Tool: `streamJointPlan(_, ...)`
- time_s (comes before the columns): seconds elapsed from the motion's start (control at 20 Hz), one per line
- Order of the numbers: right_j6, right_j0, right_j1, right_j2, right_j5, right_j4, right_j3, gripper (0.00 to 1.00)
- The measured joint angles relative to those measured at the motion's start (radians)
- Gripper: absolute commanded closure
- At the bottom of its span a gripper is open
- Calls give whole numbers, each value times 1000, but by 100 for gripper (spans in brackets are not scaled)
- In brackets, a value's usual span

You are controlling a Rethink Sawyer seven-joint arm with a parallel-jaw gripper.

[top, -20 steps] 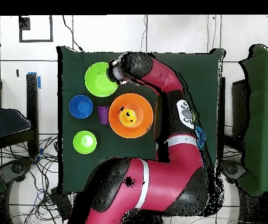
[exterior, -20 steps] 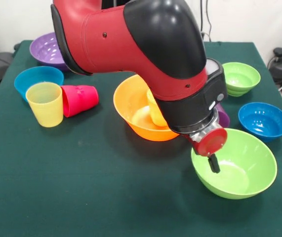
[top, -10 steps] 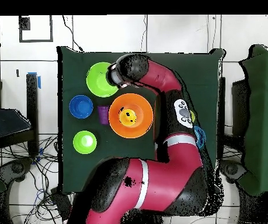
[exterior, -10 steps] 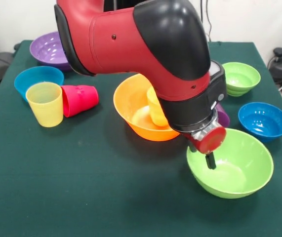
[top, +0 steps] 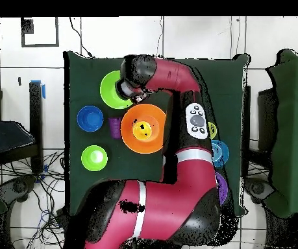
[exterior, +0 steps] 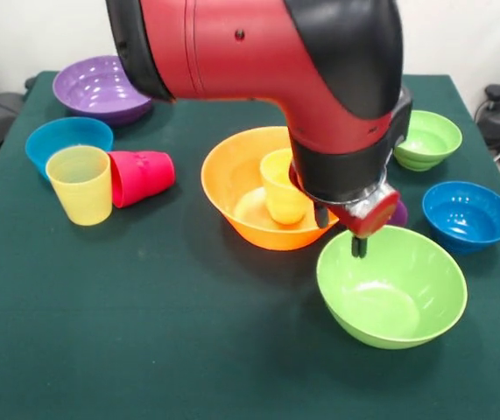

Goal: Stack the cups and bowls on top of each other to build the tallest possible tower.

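The large orange bowl (exterior: 248, 194) sat near the middle of the green tabletop (exterior: 144, 324) with a yellow-orange cup (exterior: 282, 186) standing upright inside it. Just beside it, on the near side in the front view, was the large lime green bowl (exterior: 391, 289), and the end effector (exterior: 357, 245) hung at that bowl's far rim, a dark finger (exterior: 358, 248) reaching down at the edge; I could not tell how far apart its fingers stood or whether it had hold of the rim. A sliver of the purple cup (exterior: 398, 213) showed behind the red arm (exterior: 258, 52), between the orange bowl and a small blue bowl (exterior: 468, 215). Farther back sat the small lime green bowl (exterior: 426, 138). Well apart on the other side, the pale yellow cup (exterior: 80, 184) stood upright, touching the red-pink cup (exterior: 141, 178) lying on its side, with the other blue bowl (exterior: 66, 142) just behind them and the large purple bowl (exterior: 101, 89) near the far corner.
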Motion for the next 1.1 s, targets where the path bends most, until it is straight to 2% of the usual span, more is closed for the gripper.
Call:
streamJointPlan(0.55, 0, 1, -42, -6, 39, -27, -29, 0)
streamJointPlan(1.1, 0, 1, -24, -7, 39, -64, -30, 0)
